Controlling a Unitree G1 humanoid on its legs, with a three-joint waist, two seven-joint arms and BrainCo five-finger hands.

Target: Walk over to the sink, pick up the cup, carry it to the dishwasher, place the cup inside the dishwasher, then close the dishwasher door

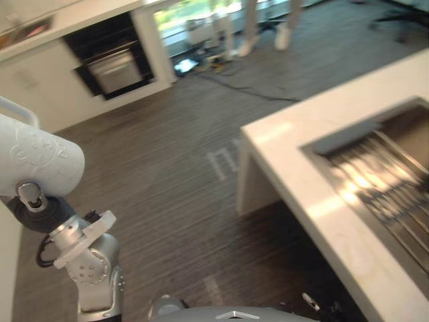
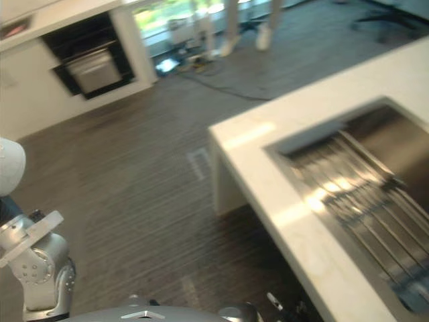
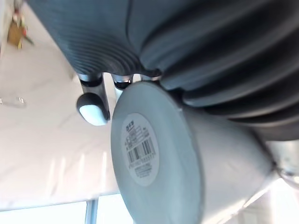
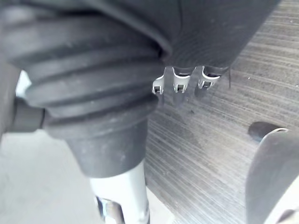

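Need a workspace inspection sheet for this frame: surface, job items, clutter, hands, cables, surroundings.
Surface: white counter with a steel sink set in it, ridged rack inside.
Job's things: white cup in the left hand, off the counter, labelled base toward the wrist camera.
Clutter: nothing seen.
Hands: left hand curled round the cup; right hand relaxed, holding nothing, over the floor.
Cables: dark cable on the far floor.
Surroundings: striped floor; dark built-in appliance in the far cabinets.
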